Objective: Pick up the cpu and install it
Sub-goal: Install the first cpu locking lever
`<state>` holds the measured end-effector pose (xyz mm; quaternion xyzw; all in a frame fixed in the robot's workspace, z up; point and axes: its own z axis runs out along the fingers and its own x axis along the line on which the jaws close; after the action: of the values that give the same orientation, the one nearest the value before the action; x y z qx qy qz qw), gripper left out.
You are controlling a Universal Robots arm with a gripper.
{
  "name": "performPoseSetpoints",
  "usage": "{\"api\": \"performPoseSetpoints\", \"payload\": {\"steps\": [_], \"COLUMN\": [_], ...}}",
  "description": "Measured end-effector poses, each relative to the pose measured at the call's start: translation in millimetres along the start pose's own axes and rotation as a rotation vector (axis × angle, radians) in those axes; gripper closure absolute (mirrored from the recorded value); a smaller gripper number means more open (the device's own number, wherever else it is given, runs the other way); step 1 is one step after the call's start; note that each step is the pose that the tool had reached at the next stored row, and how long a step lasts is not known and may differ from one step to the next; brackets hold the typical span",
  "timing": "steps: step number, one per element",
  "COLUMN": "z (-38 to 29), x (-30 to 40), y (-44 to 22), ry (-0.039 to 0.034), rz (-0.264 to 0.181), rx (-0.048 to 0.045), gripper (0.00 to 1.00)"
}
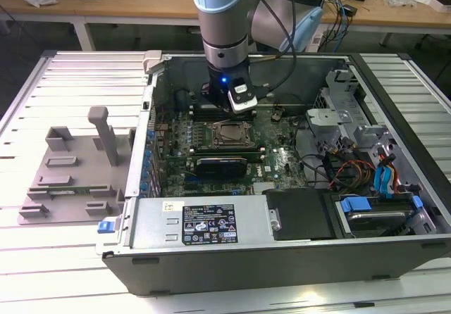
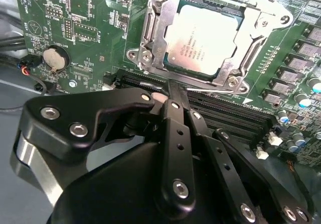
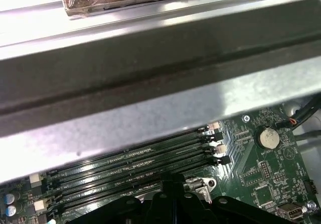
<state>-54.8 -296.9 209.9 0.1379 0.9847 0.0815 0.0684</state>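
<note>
On a slatted white bench, an opened computer case lies on its side with the motherboard exposed, and the robot arm reaches down into it from above. The cpu already sits in its socket frame, silver top facing up; in the second wrist view it lies just beyond the tips of the pincer, with rows of black memory slots beneath the pincer. The pincer's black fingers are pressed together to a narrow point and hold nothing. In the exterior view the pincer hovers close above the board, just off the socket's far edge. A grey fixture plate with upright blocks stands on the bench well apart, outside the case. The chip appears square, so no long axis governs the approach; the socket's hold-down frame looks already closed over it.
</note>
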Motion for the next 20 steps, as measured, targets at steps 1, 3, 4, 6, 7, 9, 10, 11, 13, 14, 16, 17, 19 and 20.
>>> {"api": "performPoseSetpoints", "payload": {"steps": [1, 3, 4, 6, 7, 9, 10, 11, 13, 14, 16, 17, 19, 20], "z": [-0.1, -0.5, -0.6, -0.5, -0.6, -0.9, -1.1, -1.2, -1.2, -1.2, -0.9, -0.7, -0.5, -0.4], "x": [0.5, 3.1, 3.6, 3.7, 4.3, 6.5, 7.5, 8.2, 9.2, 9.4, 9.9, 10.2, 10.3, 10.4], "y": [-0.1, -0.8, -1.0, -1.1, -1.2, -1.7, -2.0, -2.2, -1.7, -1.3, 0.5, 1.6, 2.0, 2.1], "ry": [-0.0004, -0.0015, -0.004, -0.0107, -0.0125, -0.0146, -0.0158, -0.0168, -0.0221, -0.0237, -0.0271, -0.0279, -0.028, -0.0277], "rz": [0.001, 0.01, 0.024, 0.059, 0.069, 0.081, 0.088, 0.093, 0.123, 0.131, 0.15, 0.154, 0.159, 0.16], "rx": [0.0, 0.0005, 0.002, 0.0059, 0.0071, 0.0081, 0.0089, 0.0095, 0.0128, 0.0138, 0.016, 0.0164, 0.0146, 0.0132], "gripper": [0.89, 0.89, 0.89, 0.89, 0.89, 0.89, 0.89, 0.89, 0.89, 0.89, 0.89, 0.89, 0.89, 0.89]}}
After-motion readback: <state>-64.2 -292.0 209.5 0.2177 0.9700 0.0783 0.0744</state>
